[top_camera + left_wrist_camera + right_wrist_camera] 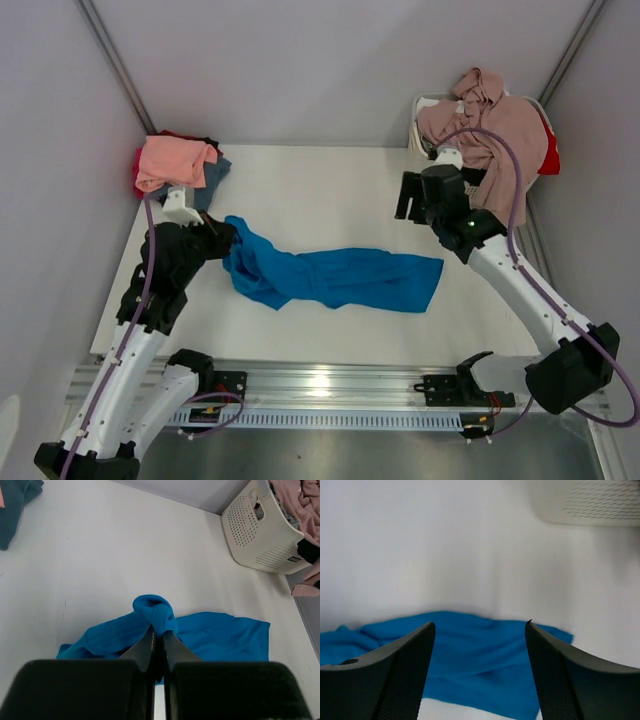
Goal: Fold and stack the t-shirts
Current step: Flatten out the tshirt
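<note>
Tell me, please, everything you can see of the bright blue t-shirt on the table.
The bright blue t-shirt is soft, plain cloth, lying crumpled in a long rumpled band across the middle of the white table. The end nearest the left arm is bunched into a small peak, pinched by the shut left pincer. The rest lies wrinkled on the tabletop. The right pincer is open and holds none of it.
</note>
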`<move>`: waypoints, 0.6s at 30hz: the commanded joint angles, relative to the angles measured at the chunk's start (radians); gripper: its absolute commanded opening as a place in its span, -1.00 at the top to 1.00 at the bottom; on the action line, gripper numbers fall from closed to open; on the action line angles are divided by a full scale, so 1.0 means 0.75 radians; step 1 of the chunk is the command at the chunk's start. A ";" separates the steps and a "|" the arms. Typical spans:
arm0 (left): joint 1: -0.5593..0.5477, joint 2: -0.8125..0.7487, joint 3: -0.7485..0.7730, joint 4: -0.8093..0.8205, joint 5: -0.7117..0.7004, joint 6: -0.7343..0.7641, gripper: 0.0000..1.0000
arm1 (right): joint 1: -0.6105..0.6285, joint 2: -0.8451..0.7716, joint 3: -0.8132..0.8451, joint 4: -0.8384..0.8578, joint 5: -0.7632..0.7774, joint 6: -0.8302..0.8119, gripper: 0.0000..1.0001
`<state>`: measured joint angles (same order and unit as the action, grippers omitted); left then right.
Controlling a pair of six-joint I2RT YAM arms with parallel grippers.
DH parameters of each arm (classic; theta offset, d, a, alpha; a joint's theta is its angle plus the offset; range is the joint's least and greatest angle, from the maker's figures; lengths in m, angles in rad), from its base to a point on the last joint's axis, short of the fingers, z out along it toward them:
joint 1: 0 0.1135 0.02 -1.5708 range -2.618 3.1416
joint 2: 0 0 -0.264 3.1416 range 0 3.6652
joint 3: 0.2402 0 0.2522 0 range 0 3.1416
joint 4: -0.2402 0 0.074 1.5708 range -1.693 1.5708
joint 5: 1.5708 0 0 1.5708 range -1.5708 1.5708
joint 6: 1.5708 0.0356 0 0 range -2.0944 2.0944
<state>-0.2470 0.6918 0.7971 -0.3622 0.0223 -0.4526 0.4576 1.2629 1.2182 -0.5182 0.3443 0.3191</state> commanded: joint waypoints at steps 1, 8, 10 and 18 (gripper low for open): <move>-0.014 -0.008 -0.022 0.098 0.095 -0.033 0.99 | 0.079 0.101 0.055 0.002 -0.248 0.069 -0.53; -0.053 0.014 -0.065 0.227 0.253 -0.061 0.99 | 0.224 0.292 0.020 0.208 -0.765 0.131 -0.48; -0.065 0.047 -0.063 0.235 0.246 -0.063 0.99 | 0.273 0.312 0.042 0.235 -0.872 0.102 -0.48; -0.067 0.215 0.078 0.266 0.085 0.024 0.99 | 0.418 0.468 0.108 0.155 -0.995 0.012 -0.29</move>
<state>-0.2928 0.8219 0.7628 -0.2176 0.1410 -0.4690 0.7429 1.5742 1.2613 -0.3965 -0.3286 0.3557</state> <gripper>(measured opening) 0.022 0.661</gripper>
